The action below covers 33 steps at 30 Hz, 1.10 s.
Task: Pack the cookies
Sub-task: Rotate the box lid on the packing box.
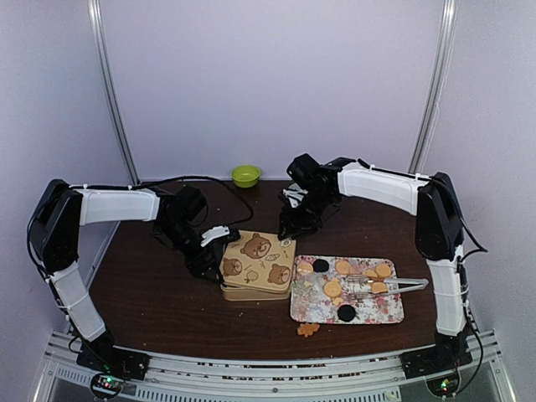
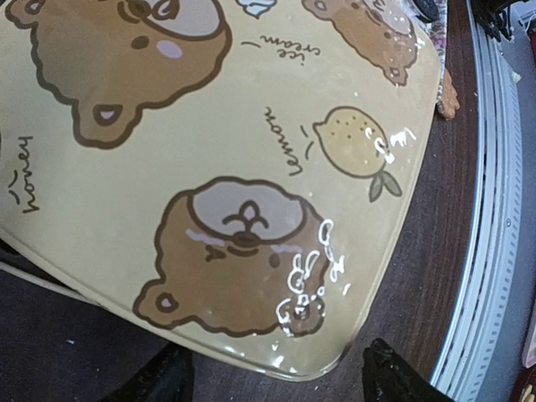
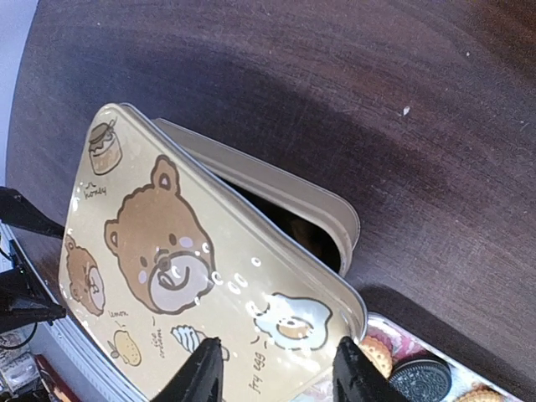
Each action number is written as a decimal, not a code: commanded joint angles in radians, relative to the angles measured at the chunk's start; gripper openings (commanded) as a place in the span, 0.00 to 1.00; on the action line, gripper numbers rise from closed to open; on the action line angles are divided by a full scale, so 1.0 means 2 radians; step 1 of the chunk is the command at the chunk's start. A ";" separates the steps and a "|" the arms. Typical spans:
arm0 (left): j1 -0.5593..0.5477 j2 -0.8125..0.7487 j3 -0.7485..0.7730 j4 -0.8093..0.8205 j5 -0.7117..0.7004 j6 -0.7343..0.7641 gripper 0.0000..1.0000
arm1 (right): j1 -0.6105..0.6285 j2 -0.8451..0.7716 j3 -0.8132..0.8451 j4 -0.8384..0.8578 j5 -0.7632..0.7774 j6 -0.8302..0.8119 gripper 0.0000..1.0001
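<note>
From above, a dark brown table (image 1: 151, 293) stands against pale lilac walls (image 1: 268, 84), with a green bowl (image 1: 245, 175) at its back edge. The cookies (image 1: 332, 288) lie on a floral tray (image 1: 394, 316) just right of a bear-print tin lid (image 1: 258, 260); one sits loose near the table's front. Left wrist: the left gripper (image 2: 280, 381) has its fingers apart, either side of the tin lid's corner. Right wrist: the right gripper (image 3: 280, 373) has its fingers spread above the tilted tin lid.

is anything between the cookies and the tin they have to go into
Yes. The bear-print lid lies askew over the tin, covering most of its opening; the right wrist view shows only a gap along one side. The cookies sit on the floral tray beside it.
</note>
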 commanded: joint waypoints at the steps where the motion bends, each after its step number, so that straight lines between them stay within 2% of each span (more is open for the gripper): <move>1: 0.022 -0.008 0.026 -0.013 0.003 -0.015 0.72 | -0.004 -0.067 -0.011 -0.007 0.028 -0.007 0.49; 8: 0.036 -0.008 0.046 -0.018 0.013 -0.017 0.79 | -0.003 -0.120 -0.132 0.044 0.030 0.013 0.53; 13: 0.036 0.026 0.078 -0.001 0.003 -0.041 0.76 | 0.002 -0.120 -0.182 0.080 0.016 0.025 0.54; 21: 0.036 0.053 0.085 0.007 -0.013 -0.045 0.69 | 0.018 -0.092 -0.167 0.097 0.001 0.029 0.54; 27: 0.036 0.049 0.067 0.008 -0.015 -0.040 0.61 | 0.021 -0.062 -0.144 0.098 -0.008 0.029 0.46; 33: 0.032 0.045 0.048 0.007 -0.003 -0.030 0.59 | 0.021 -0.043 -0.118 0.080 0.001 0.015 0.43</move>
